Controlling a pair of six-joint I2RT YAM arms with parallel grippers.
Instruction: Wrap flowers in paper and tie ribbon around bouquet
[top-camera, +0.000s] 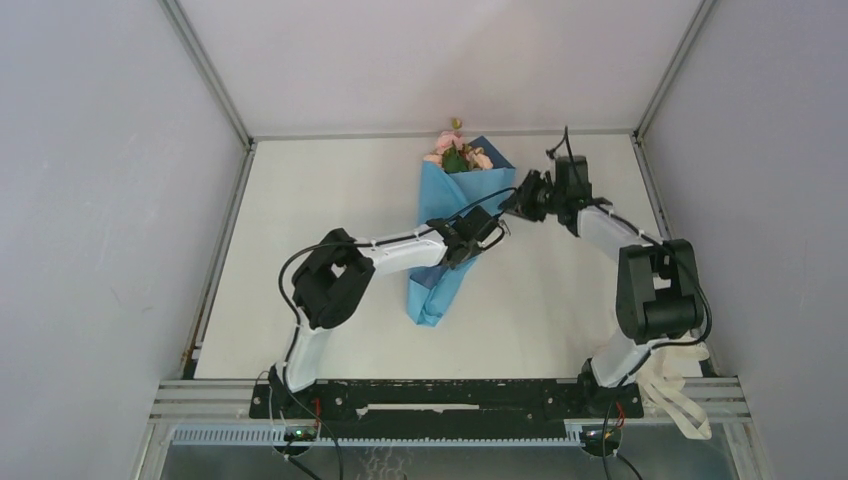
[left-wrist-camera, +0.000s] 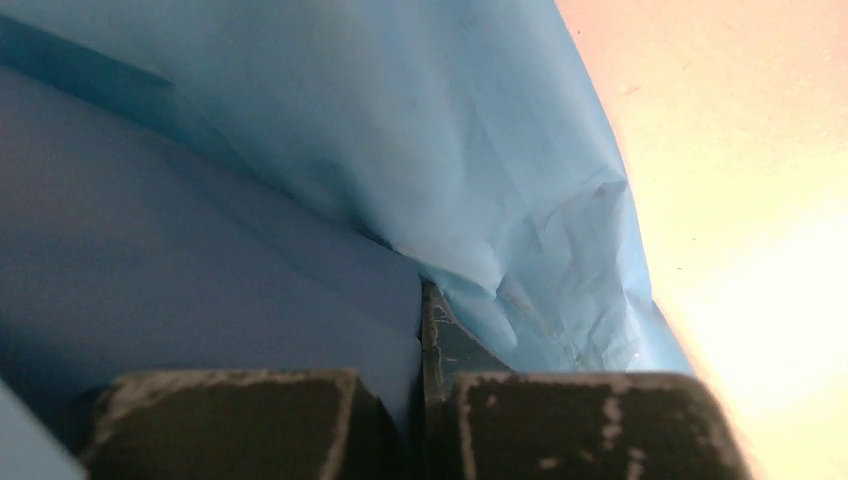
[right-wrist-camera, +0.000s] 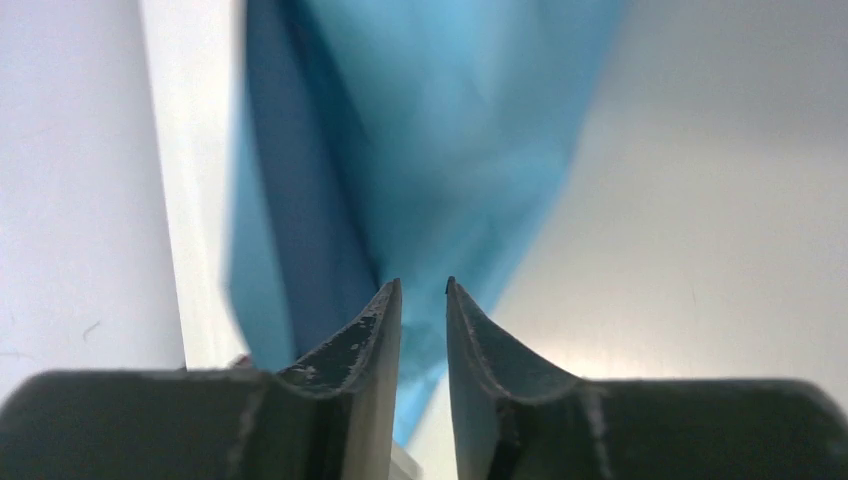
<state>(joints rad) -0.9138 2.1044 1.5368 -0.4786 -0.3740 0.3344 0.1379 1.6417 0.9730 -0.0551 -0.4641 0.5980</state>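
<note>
Item 1. Desk (top-camera: 330, 220): white top, pale walls on the left, far and right sides.

Item 2. Left arm (top-camera: 330, 275): rises from the near left base and reaches right and far toward the middle of the desk.

Item 3. Bouquet (top-camera: 437, 290): slim blue cone lying near the desk's centre. Its narrow end points near and slightly left, its wide end far. Flowers (top-camera: 455, 152): pink blooms and green leaves showing out of the wide far end. Paper (left-wrist-camera: 480, 150): lighter blue face creased and folded over a darker blue face.

Item 4. Left tool (top-camera: 494, 228): at the right edge of the cone, about mid-length. Jaws closed, pinching a fold of the paper between them.

Item 5. Right tool (top-camera: 510, 204): just right of and beyond the left tool, beside the same edge of the cone. Jaws parted by a narrow gap with nothing between them; the paper hangs just past the tips.

Item 6. Right arm (top-camera: 650, 290): rises from the near right base and bends left toward the bouquet.

Item 7. Ribbon (top-camera: 680, 395): cream-white loops at the near right corner, beside the right arm's base, well apart from the bouquet.
</note>
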